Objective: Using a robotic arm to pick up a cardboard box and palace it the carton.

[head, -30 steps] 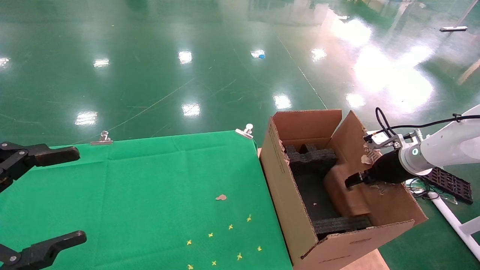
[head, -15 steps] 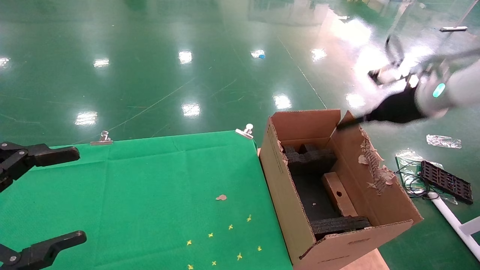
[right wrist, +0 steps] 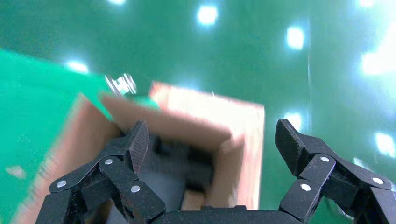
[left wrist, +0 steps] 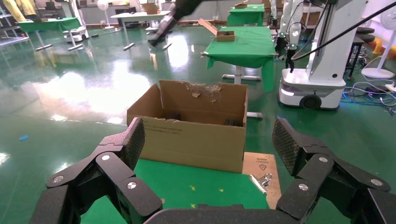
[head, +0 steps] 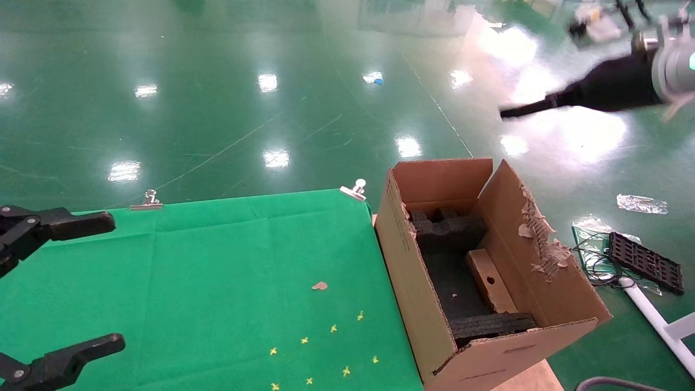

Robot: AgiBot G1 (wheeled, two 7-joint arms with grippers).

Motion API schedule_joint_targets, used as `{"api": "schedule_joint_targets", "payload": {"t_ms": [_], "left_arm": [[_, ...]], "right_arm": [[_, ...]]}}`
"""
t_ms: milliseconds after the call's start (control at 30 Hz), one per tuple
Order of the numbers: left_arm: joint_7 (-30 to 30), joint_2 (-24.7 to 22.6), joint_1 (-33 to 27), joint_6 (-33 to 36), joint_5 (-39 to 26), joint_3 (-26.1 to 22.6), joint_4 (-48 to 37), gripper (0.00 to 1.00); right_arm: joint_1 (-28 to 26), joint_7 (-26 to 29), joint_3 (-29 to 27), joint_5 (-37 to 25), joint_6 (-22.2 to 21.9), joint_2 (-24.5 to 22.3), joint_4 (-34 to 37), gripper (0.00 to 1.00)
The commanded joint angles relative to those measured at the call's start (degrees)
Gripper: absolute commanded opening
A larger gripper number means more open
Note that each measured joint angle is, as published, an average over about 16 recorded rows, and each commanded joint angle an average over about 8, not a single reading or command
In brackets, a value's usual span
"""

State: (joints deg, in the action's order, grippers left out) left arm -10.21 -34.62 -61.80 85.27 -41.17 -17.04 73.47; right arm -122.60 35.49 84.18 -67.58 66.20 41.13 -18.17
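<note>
My right gripper (head: 507,113) had risen well above the carton (head: 412,260) since a second earlier, when it reached down inside; its fingers (right wrist: 133,144) were spread wide with nothing between them. The cardboard box (head: 488,279) now lay in the carton on its narrow side, leaning by the torn flap, between the black foam blocks (head: 448,231). My left gripper (head: 70,282) stayed parked, spread wide, over the green cloth (head: 217,271).

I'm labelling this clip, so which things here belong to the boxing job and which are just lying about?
Job:
- carton
- cardboard box, lying inside the carton
- right pincer, open, up above the carton
- left pincer, open over the table

Lying about:
- clips on the green cloth
- black tray and plastic bag on the floor
</note>
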Motion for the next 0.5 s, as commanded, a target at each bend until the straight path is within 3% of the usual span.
{"api": "schedule_joint_targets", "payload": {"t_ms": [33, 500], "left_arm": [[0.0, 0.0, 0.0, 0.0, 0.0, 0.0, 0.0, 1.00], [0.0, 0.0, 0.0, 0.0, 0.0, -0.1, 0.0, 1.00]], "right_arm": [[1.1, -0.6, -1.5, 0.6, 0.3, -0.2, -1.3, 1.00], [16.4, -6.7, -18.5, 7.0, 5.2, -1.7, -15.1, 1.00]]}}
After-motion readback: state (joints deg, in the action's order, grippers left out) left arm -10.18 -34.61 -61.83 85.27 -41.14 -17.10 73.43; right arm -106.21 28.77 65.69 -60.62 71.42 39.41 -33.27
